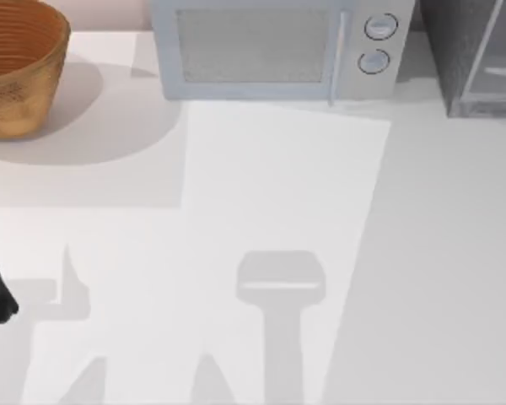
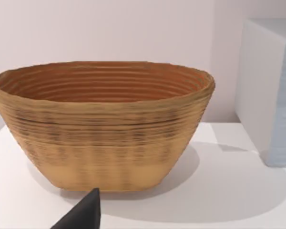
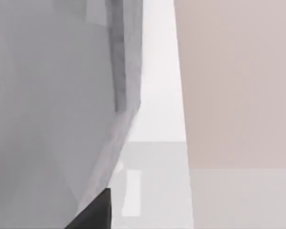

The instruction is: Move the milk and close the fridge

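The right gripper [image 3: 93, 212] shows as one dark fingertip close against the fridge [image 3: 52, 95]; whether it is open or closed I cannot tell. Its pale, smooth translucent door fills the near side, so the door-opening step seems in hand, calling for a steady pull on that panel's edge. The fridge [image 1: 481, 59] stands at the table's far right, dark and speckled, beside the boxy grey microwave [image 1: 270, 46]. The left gripper [image 2: 83, 214] idles at the left edge near the ribbed woven basket [image 2: 105, 129]. The milk's place I cannot tell.
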